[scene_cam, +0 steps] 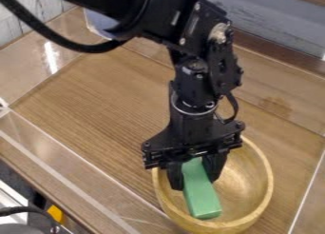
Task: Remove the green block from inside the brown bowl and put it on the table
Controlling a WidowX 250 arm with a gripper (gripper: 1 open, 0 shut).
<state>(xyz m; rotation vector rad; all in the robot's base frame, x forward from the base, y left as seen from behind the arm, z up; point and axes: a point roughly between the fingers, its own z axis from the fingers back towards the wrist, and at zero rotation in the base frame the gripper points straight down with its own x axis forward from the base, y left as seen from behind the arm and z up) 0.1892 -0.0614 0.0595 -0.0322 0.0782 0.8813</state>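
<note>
The brown bowl [261,173] of light wood sits at the lower right of the table [102,95]. Inside it the green block [203,196] stands tilted, lower end near the bowl's bottom, upper end rising between my fingers. My gripper [193,165] points straight down into the bowl and is shut on the block's upper end, one dark finger [162,165] on each side. The black arm hides the bowl's back rim.
Clear glossy plastic walls [38,152] border the table along the left and front edges. Open wood surface lies left of and behind the bowl. The bowl stands close to the front right corner.
</note>
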